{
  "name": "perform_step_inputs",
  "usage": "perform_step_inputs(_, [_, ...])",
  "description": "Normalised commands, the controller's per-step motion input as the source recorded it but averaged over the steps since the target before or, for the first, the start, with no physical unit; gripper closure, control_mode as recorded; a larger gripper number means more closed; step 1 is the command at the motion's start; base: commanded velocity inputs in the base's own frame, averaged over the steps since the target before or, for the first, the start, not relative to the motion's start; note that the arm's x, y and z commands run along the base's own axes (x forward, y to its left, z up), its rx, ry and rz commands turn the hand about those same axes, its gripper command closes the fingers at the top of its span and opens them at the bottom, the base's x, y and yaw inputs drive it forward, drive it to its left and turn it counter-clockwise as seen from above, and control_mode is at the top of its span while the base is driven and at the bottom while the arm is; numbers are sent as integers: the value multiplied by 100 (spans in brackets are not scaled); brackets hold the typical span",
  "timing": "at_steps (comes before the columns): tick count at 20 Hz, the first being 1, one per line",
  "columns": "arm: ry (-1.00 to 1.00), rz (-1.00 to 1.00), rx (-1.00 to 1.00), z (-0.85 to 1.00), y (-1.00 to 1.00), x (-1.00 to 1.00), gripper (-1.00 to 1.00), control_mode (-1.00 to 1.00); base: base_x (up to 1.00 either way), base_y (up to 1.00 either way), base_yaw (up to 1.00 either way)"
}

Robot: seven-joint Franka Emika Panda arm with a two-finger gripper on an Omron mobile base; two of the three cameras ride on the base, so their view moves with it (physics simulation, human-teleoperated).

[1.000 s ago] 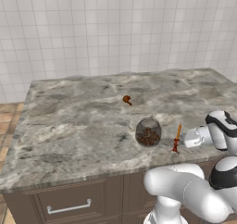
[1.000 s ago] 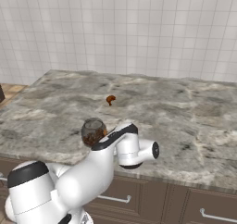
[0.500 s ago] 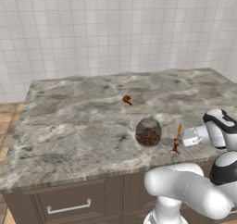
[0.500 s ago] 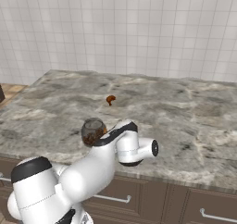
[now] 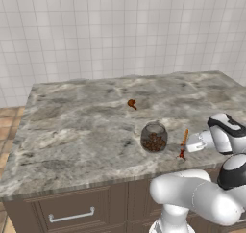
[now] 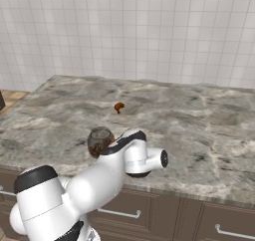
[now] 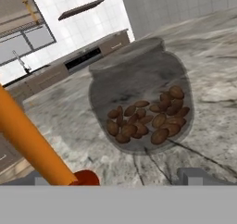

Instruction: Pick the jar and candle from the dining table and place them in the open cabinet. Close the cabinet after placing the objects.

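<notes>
**One jar, one candle, one stray lump on the marble**

White wall tiles back the dining table, whose grey veined top carries three things. One jar of brown lumps stands near the front edge; one orange candle stands just beside it, to its right. One small orange-brown lump lies farther back. The gripper, jaws spread wide and empty, sits low at the candle, facing the jar.

White jointed arm folding low, wrist levelled sideways; two-finger pincer standing wide open, its finger tips showing apart at frame bottom.
</notes>
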Motion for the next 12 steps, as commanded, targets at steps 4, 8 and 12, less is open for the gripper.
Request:
perform_step_inputs(4, [0,0,0,-2,3,10,-100,-100,0,0,0])
perform_step_inputs(8, [0,0,0,-5,7,8,-100,-100,0,0,0])
perform_step_inputs(12, [2,0,0,-10,9,1,100,-100,0,0,0])
